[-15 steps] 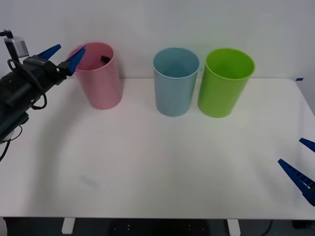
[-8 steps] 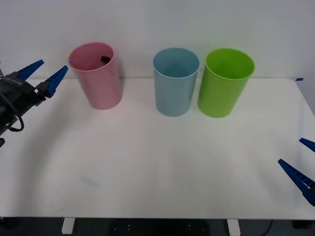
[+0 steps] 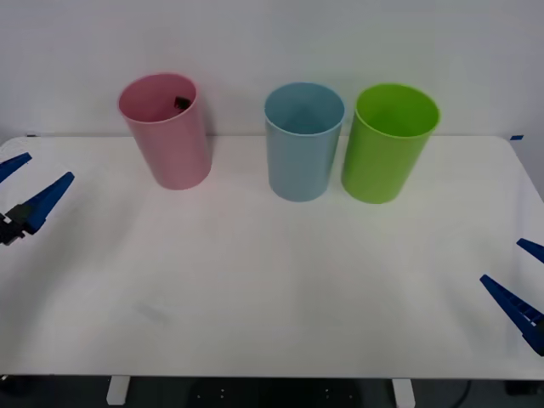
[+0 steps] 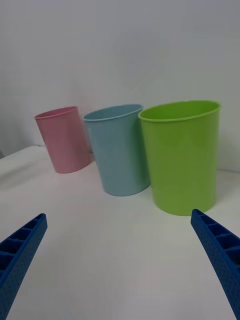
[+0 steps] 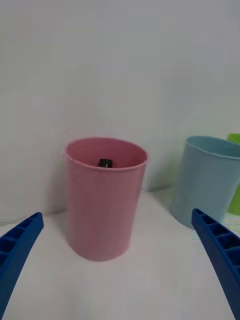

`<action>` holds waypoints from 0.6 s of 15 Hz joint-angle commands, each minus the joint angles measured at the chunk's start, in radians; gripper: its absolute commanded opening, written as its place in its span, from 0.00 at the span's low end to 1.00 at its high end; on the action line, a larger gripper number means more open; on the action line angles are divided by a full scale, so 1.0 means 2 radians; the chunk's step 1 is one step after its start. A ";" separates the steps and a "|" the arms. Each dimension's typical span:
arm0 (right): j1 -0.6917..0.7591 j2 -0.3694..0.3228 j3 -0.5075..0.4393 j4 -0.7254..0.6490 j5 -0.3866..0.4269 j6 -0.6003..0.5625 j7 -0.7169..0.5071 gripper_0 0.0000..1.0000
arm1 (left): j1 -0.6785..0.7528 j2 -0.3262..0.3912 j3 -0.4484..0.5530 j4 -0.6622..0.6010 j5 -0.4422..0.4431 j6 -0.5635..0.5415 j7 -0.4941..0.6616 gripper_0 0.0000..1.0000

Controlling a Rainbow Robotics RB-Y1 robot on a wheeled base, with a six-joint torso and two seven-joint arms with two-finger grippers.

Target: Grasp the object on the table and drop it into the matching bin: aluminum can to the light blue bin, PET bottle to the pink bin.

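The PET bottle [image 3: 181, 103] is inside the pink bin [image 3: 170, 144]; just its black cap [image 5: 105, 163] pokes up by the far inner wall. The pink bin [image 5: 102, 210] stands at the table's back left, with the light blue bin [image 3: 301, 149] to its right. My left gripper [image 3: 19, 187] hovers open and empty at the table's left edge, well short of the pink bin. My right gripper [image 3: 523, 285] rests open and empty at the front right edge. In the right wrist view, the pink bin [image 4: 62, 142] and the light blue bin [image 4: 119, 150] stand far ahead.
A bright green bin [image 3: 388, 149] stands right of the light blue one, close beside it. The white table [image 3: 280, 280] stretches bare across its middle and front. A plain white wall rises behind the bins.
My left gripper has pulled back from above the pink bin's rim, moving left and down to the table's left edge. The right gripper has stayed put.
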 commanded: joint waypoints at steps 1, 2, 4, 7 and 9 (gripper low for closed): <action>0.000 0.000 0.000 0.000 0.000 0.000 0.000 1.00 | 0.041 0.014 0.002 0.001 0.029 -0.011 -0.031 1.00; 0.000 0.000 0.000 0.000 0.000 0.000 0.000 1.00 | 0.059 0.018 0.002 0.000 0.043 -0.016 -0.044 1.00; 0.000 0.000 0.000 0.000 0.000 0.000 0.000 1.00 | 0.090 0.023 0.007 0.000 0.062 -0.033 -0.060 1.00; 0.000 0.000 0.000 0.000 0.000 0.000 0.000 1.00 | 0.129 0.024 0.013 -0.003 0.084 -0.050 -0.070 1.00; 0.000 0.000 0.000 0.000 0.000 0.000 0.000 1.00 | 0.153 0.023 0.015 -0.010 0.098 -0.057 -0.075 1.00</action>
